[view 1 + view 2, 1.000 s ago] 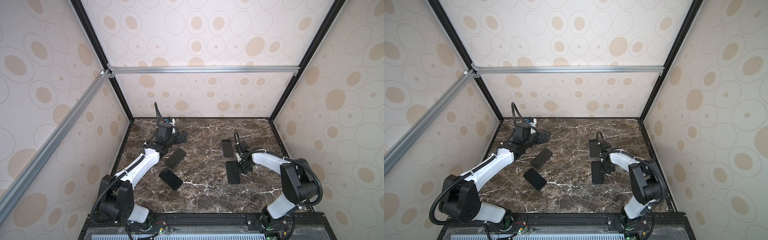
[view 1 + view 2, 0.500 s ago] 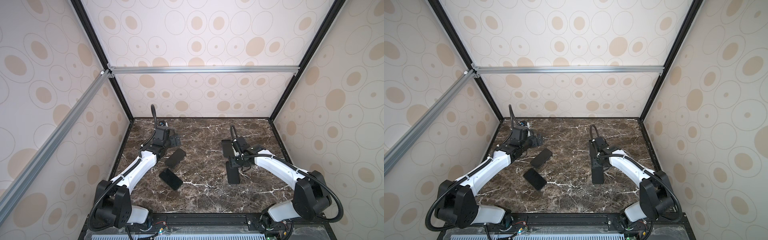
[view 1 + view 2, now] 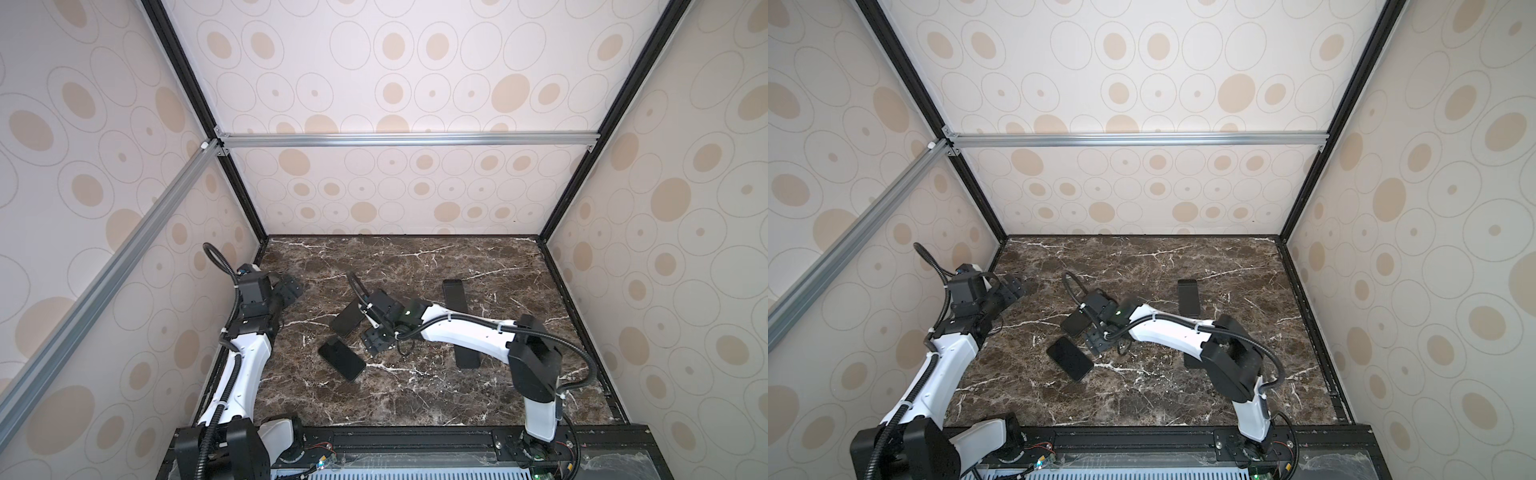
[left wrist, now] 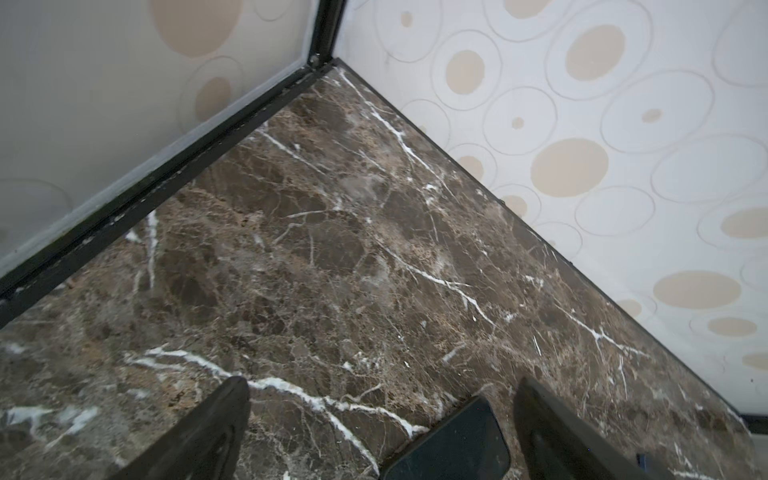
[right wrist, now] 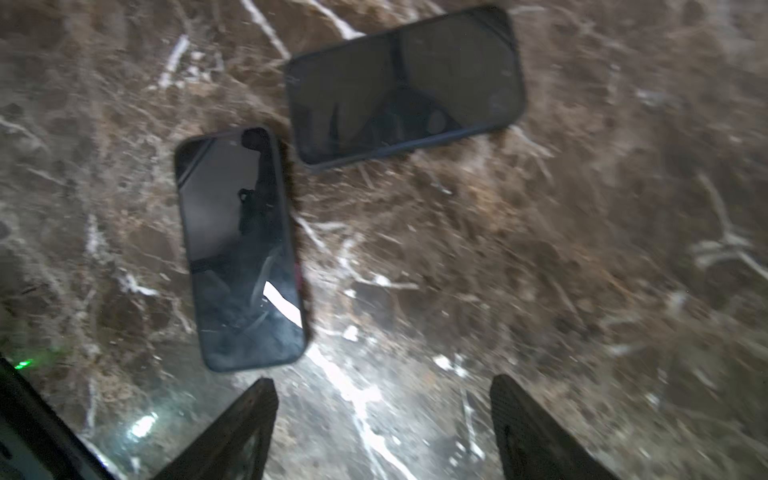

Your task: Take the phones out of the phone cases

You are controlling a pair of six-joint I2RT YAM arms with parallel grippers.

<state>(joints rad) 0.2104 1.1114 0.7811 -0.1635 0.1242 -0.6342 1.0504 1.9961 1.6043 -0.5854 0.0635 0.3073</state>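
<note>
Approach step, seemingly: right jaws, wide open and empty, hover by the phone (image 5: 241, 249) at the desk's (image 3: 415, 399) nine o'clock, next needing a pinch across its edges; left jaws gape empty.

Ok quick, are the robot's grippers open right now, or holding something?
Left gripper: open, holding nothing.
Right gripper: open, holding nothing.

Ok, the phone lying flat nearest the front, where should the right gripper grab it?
Across its two long edges, near the middle, coming straight down from above. The phone lies flat, glossy face up, so only its narrow width likely fits between the right gripper's open jaws.
</note>
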